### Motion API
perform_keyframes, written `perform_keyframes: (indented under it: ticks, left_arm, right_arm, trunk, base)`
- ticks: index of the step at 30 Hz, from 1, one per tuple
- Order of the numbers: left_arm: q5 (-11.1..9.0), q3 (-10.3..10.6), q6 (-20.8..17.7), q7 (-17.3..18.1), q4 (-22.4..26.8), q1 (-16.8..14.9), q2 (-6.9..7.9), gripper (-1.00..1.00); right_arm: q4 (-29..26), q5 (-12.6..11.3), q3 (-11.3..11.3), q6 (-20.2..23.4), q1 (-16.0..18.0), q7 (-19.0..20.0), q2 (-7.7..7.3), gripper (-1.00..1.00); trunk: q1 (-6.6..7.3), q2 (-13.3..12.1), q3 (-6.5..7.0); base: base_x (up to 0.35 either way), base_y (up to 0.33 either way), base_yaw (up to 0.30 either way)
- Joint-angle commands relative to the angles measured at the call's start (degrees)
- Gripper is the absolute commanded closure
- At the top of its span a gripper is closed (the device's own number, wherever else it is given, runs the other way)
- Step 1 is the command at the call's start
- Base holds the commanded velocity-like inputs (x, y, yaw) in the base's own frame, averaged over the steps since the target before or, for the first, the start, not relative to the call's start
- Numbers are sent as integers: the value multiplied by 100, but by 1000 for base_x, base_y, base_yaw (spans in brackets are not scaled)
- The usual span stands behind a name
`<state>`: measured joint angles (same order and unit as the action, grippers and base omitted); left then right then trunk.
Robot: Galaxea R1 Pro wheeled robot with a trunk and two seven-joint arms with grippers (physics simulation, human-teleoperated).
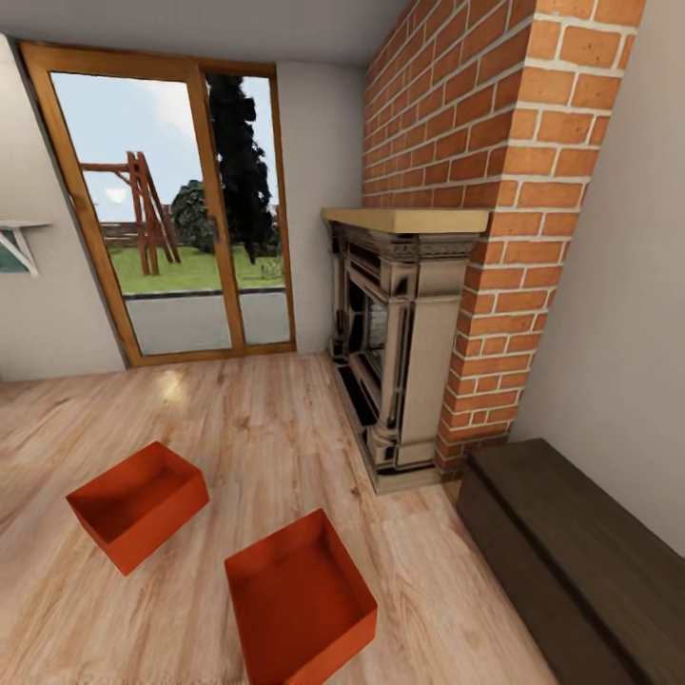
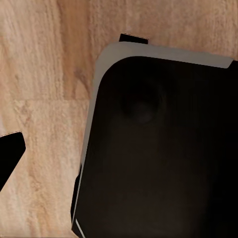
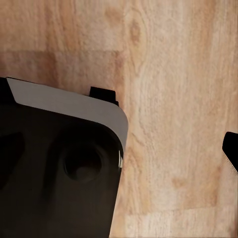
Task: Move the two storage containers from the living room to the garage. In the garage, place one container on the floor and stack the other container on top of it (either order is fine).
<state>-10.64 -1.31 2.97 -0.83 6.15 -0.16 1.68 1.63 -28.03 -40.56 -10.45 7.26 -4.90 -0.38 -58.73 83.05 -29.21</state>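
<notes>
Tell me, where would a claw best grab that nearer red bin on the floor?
Probably on one upright wall of the nearer bin, coming down from above. It sits open-topped with thin plain walls and no handles, so a rim edge seems the only part a pinch could close on.

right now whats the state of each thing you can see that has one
near storage container: upright on the wood floor, open top, empty
far storage container: upright on the wood floor, open top, empty, apart from the other
glass doors: shut
fireplace: unlit
dark bench: nothing on the part in view
</notes>
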Motion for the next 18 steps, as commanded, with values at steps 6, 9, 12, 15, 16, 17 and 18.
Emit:
perform_keyframes:
  ticks: [6, 9, 12, 15, 16, 17, 18]
  left_arm:
    - [-25, -10, 11, -5, 0, -1, -1, -100]
    - [-25, -9, 11, -5, 0, -1, 2, -100]
    - [-25, -10, 11, -5, 0, -1, 5, -100]
    - [-25, -10, 11, -5, 0, -1, 2, -100]
    - [-25, -10, 11, -5, 0, -1, 1, -100]
    - [-25, -10, 11, -5, 0, -1, 0, -100]
    - [-25, -10, 11, -5, 0, -1, 0, -100]
  right_arm:
    - [14, -45, -49, -27, 4, -2, 3, -100]
    - [14, -45, -49, -27, 4, -2, 3, -100]
    - [13, -45, -49, -27, 4, -2, 3, -100]
    - [13, -45, -49, -27, 4, -2, 3, -100]
    - [13, -45, -49, -27, 4, -2, 3, -100]
    - [13, -45, -49, -27, 4, -2, 3, -100]
    - [13, -45, -49, -27, 4, -2, 3, -100]
  trunk:
    - [0, 3, -5]
    - [0, 3, -5]
    - [0, 3, -5]
    - [0, 3, -5]
    - [0, 3, -5]
    - [0, 3, -5]
    - [0, 3, -5]
  base:
    - [0, 0, 270]
    - [0, 0, 270]
    - [0, 0, 270]
    - [0, 0, 270]
    - [0, 0, 270]
    - [0, 0, 270]
    - [0, 0, 270]
